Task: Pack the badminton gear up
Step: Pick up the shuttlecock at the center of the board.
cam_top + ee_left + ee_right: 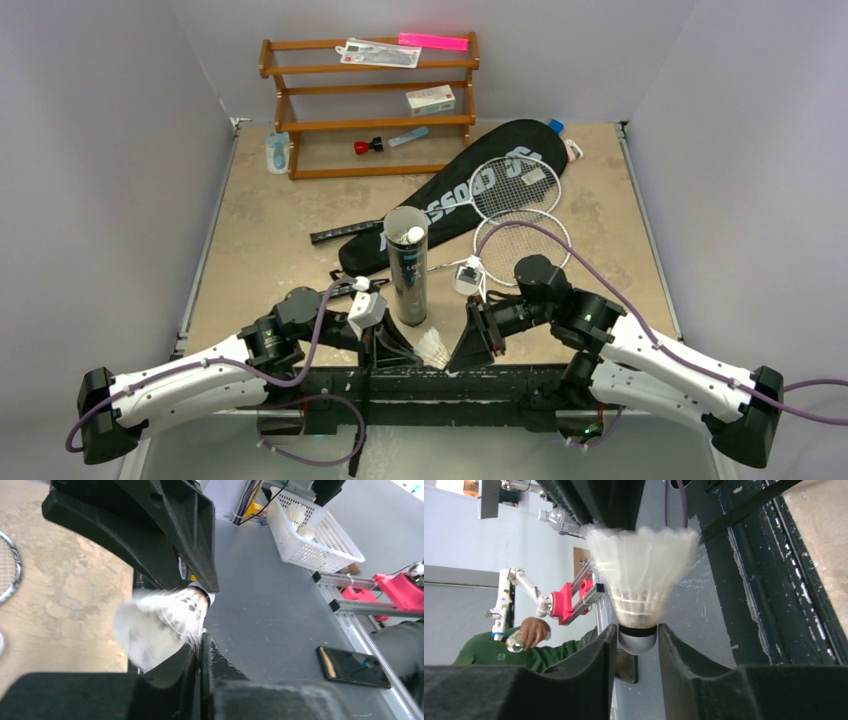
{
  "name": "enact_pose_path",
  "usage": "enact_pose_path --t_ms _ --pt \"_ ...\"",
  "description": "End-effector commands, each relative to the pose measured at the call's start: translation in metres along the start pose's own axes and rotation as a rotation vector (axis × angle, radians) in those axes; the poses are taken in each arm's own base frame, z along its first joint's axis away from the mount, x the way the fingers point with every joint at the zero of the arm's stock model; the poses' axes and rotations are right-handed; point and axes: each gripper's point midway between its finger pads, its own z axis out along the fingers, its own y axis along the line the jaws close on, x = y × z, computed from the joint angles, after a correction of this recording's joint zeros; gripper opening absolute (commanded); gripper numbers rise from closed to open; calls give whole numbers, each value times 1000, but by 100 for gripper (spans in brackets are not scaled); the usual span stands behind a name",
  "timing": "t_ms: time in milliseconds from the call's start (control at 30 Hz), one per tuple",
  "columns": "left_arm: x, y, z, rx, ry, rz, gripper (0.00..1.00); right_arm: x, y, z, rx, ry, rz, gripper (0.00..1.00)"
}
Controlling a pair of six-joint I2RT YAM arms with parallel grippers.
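Top external: arms raised, left pincer (417,357) and right pincer (452,360) pinching shuttlecock (434,346).

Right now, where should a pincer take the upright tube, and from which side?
Probably the tube at mid-height on its round wall, coming in level from the near side: it stands upright, and its open top holds a shuttlecock.

Centre frame: dark tube (407,268) upright, top open, second shuttlecock (414,236) showing white in the mouth. Behind, slanting to upper right: black bag (455,195) lettered CROSSWAY, lying flat. Right of centre: upper racket (515,185) head partly on bag, lower racket (523,243) head just below. Lower centre: shuttlecock (435,347) between left gripper (405,352) and right gripper (466,346), both close against it. Top: wooden rack (370,122).
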Motion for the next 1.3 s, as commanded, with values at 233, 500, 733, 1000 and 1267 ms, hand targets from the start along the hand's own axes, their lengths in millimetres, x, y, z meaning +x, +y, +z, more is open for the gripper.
enact_pose_path --t_ms 233,500,733,1000,1267 --pt "-31 14 -9 -158 -87 1 0 -31 -13 -16 154 -230 -101 88" --pt "-57 30 -28 -274 -393 -116 0 -72 -19 -26 159 -530 -167 86" --pt "-60 37 -20 -280 -409 -155 0 -95 -16 -21 139 -597 -219 82" --pt "-71 44 -22 -291 -502 -230 0 -100 -1 -24 59 -669 -257 75" --pt "-70 49 -26 -307 -550 -274 0 -100 -4 -28 76 -708 -289 73"
